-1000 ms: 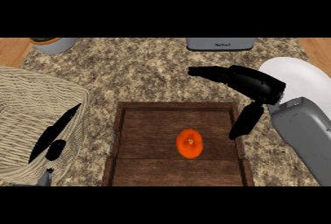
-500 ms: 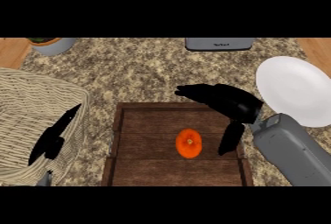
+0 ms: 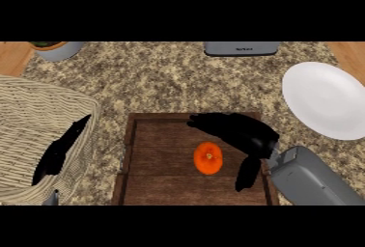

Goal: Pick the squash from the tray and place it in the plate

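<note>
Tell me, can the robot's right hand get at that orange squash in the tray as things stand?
Probably yes. The right hand hangs open over the wooden tray, right beside the squash, and nothing lies between them. The squash sits alone in the tray.

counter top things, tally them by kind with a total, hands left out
squash: 1
wooden tray: 1
white plate: 1
wicker basket: 1
grey pot with a plant: 1
grey appliance at the far edge: 1
total: 6
</note>
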Controlling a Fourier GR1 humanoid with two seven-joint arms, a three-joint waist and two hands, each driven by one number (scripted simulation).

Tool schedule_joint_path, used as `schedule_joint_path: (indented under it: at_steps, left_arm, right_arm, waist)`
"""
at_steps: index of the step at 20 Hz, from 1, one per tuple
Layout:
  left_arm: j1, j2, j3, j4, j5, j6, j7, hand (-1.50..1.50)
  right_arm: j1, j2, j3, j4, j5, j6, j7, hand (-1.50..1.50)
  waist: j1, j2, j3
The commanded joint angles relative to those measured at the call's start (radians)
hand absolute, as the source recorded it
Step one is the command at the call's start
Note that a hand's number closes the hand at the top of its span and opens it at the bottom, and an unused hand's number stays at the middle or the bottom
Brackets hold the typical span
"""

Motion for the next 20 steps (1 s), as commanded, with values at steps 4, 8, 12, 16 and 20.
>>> schedule_joint_path:
  at_steps: [4,8,12,16,20]
  left_arm:
    - [-0.017,-0.102,-0.041,0.098,0.041,-0.038,0.049,0.00]
    - [-0.023,-0.127,-0.047,0.061,0.016,-0.040,0.068,0.00]
    - [0.008,-0.144,-0.031,0.063,0.008,-0.059,0.046,0.00]
    - [0.011,-0.145,-0.016,0.057,-0.016,-0.072,0.042,0.00]
    - [-0.015,-0.137,0.023,0.064,0.010,-0.111,0.075,0.00]
  right_arm:
    - [0.011,0.047,0.058,0.028,0.127,-0.069,0.046,-1.50]
    - [-0.026,0.078,0.058,0.069,0.160,-0.070,0.070,-1.50]
    - [0.030,0.071,0.084,0.063,0.203,-0.107,0.057,-1.50]
    - [-0.025,0.098,0.081,0.118,0.199,-0.051,0.057,-1.50]
    - [0.020,0.103,0.122,0.171,0.250,-0.101,0.010,-1.50]
  waist:
    - [-0.004,0.017,-0.025]
    - [0.005,0.017,-0.025]
    - [0.004,0.016,-0.024]
    - [0.011,0.016,-0.025]
    - [0.007,0.018,-0.024]
